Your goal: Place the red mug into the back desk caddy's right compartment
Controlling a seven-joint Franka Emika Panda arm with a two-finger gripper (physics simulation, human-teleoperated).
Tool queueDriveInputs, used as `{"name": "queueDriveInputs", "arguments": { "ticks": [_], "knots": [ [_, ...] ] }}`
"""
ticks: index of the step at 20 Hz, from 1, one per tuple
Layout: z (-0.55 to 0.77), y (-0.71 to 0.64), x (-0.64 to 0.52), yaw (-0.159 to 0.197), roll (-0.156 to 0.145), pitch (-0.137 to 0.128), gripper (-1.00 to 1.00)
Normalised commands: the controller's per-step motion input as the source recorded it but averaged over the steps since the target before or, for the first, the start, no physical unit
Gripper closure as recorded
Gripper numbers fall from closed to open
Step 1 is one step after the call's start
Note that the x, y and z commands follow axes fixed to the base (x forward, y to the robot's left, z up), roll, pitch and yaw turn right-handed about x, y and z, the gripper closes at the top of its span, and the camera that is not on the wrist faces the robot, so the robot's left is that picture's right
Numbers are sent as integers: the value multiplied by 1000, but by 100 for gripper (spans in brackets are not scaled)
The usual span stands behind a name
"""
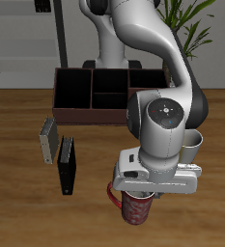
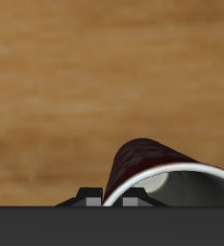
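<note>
The red mug (image 1: pixel 136 206), with a pale speckled pattern, stands upright near the table's front edge, directly under my gripper (image 1: pixel 133 196). In the wrist view the mug's grey-white rim (image 2: pixel 171 183) is very close, and my fingertips (image 2: pixel 85 198) sit narrowly on either side of its wall, shut on it. I cannot tell whether the mug is off the table. The back desk caddy (image 1: pixel 104 114), dark reddish-brown with a black inside, lies far back near the robot's base. Its wide undivided right compartment (image 1: pixel 72 90) is empty.
A white mug (image 1: pixel 192 144) peeks out behind the arm. A grey slab (image 1: pixel 50 140) and a black slab (image 1: pixel 66 166) stand upright between the caddy and the table's front edge. A plant (image 1: pixel 196 29) stands behind the table.
</note>
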Motion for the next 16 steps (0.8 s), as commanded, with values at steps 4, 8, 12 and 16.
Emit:
{"name": "queueDriveInputs", "arguments": {
  "ticks": [4, 8, 12, 16],
  "knots": [
    [70, -27, -9, -5, -12, -15, 100],
    [163, 35, -130, 7, 3, -30, 100],
    [406, -42, -218, -10, -9, -52, 100],
    [481, 36, -353, -6, -2, -69, 100]
  ]
}}
